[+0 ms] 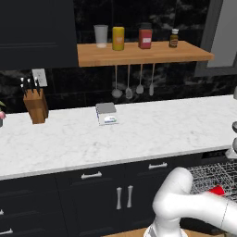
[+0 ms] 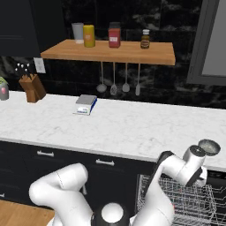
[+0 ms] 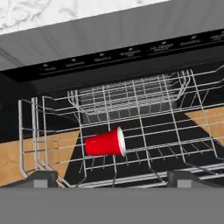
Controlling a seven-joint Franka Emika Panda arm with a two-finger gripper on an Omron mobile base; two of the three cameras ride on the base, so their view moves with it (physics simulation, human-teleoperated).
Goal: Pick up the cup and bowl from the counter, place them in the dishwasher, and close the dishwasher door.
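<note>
The cup (image 3: 104, 142) lies on its side in the dishwasher rack (image 3: 144, 109), mouth toward 3 o'clock in the hand view. The gripper (image 3: 111, 177) hangs above it, fingers spread wide, grasping nothing. Judged step: retreat from the rack. Lift straight out, clear of the wires, before swinging toward the counter (image 1: 139, 134). The bowl can be made out in the right base view. The dishwasher door is cut off.

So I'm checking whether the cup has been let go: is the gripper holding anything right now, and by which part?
Nothing is held. The gripper is open with nothing between its fingertips, and the cup lies on its side in the dishwasher rack, clear of it.
</note>
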